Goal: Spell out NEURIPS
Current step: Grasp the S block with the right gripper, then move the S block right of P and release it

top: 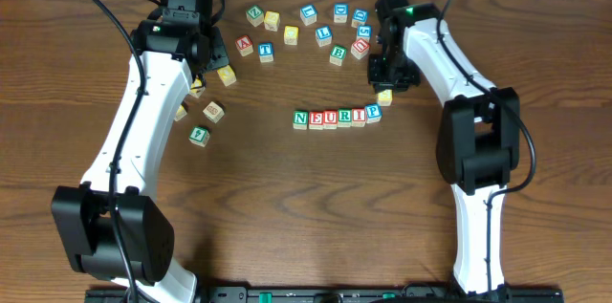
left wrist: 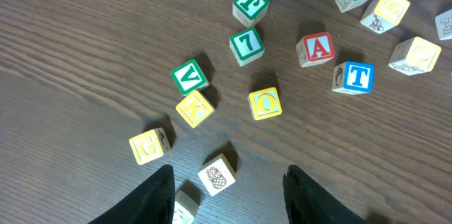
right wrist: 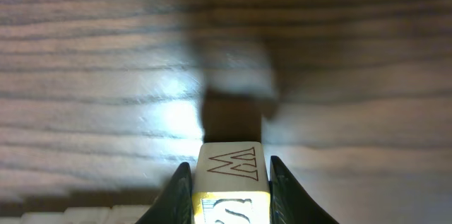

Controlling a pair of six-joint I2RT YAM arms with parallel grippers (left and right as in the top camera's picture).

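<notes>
Six letter cubes stand in a row mid-table: green N (top: 299, 119), red E (top: 315, 119), red U (top: 330, 119), green R (top: 344, 118), red I (top: 359, 117), blue P (top: 373, 113). Just up and right of the P is a yellowish cube (top: 384, 97), under my right gripper (top: 387, 83). In the right wrist view this gripper (right wrist: 226, 174) is shut on that cube (right wrist: 227, 164), a finger against each side and an S on its near face. My left gripper (top: 196, 78) hovers open over loose cubes at the left, a pineapple cube (left wrist: 217, 174) below its fingers (left wrist: 161, 189).
Loose cubes with other letters lie in an arc along the back (top: 308, 13). Red A (left wrist: 316, 49), blue T (left wrist: 354, 78), yellow O (left wrist: 265, 103), green V (left wrist: 189, 77) and others are scattered by the left arm. Two more cubes (top: 198, 135) lie nearer the front left.
</notes>
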